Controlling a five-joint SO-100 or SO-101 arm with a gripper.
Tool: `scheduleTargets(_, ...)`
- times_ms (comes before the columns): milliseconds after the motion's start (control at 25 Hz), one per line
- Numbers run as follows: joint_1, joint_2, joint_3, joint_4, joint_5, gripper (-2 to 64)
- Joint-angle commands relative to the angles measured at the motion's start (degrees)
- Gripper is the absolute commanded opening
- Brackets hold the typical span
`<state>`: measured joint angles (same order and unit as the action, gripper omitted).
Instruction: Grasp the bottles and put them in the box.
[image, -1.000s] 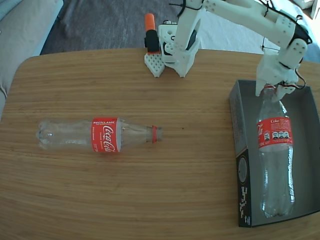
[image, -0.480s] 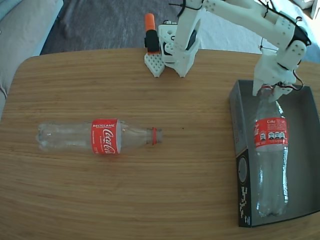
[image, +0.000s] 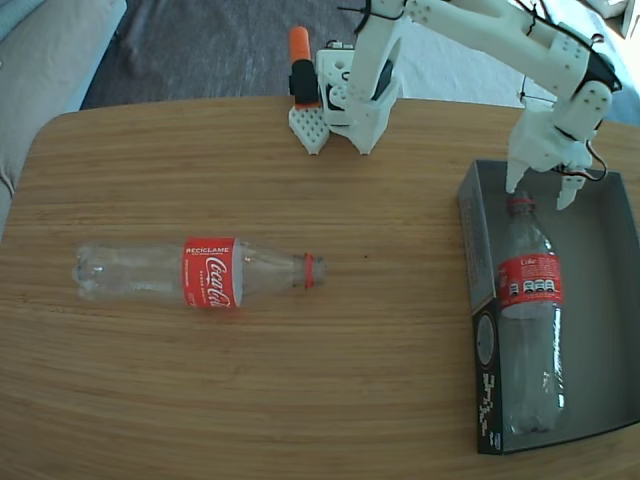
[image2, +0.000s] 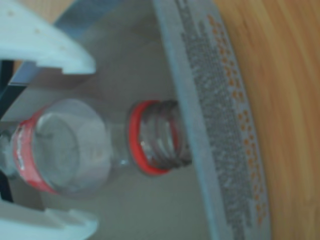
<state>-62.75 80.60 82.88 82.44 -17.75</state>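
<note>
one bottle (image: 527, 325) lies flat in the box (image: 598, 310) at the right of the fixed view, neck end w/ red ring pointing to the far wall, right under my gripper (image: 540, 192). my fingers are apart, touching nothing, one tip each side of the neck. other bottle (image: 195, 271) lies on the table (image: 300, 380), left side, well apart from the box.

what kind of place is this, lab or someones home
Probably a home living room, not a lab. The arm is fixed to a rounded wooden table, with grey carpet beyond it and what looks like a pale sofa edge at the left of the fixed view.
</note>
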Motion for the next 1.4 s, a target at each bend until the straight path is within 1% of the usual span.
scheduleTargets(0, 0.5, 3.8, -1.2, 0.1, 0.4, 34.1)
scheduleTargets(120, 1.8, 3.8, -3.1, 0.1, 0.4, 34.1)
scheduleTargets(280, 5.0, 3.9, -8.4, 0.9, 0.4, 34.0)
scheduleTargets(440, 11.8, 3.9, -12.0, 0.9, 0.4, 34.0)
scheduleTargets(600, 17.1, 4.6, -13.7, 1.0, 0.4, 34.0)
scheduleTargets(800, 22.7, 10.2, -12.5, 1.1, 0.5, 34.0)
scheduleTargets(960, 27.0, 14.7, -11.6, 4.4, 0.9, 34.0)
scheduleTargets(1200, 34.5, 19.1, -11.5, 8.2, 7.7, 34.0)
scheduleTargets(1360, 39.3, 21.4, -9.5, 9.3, 15.1, 34.0)
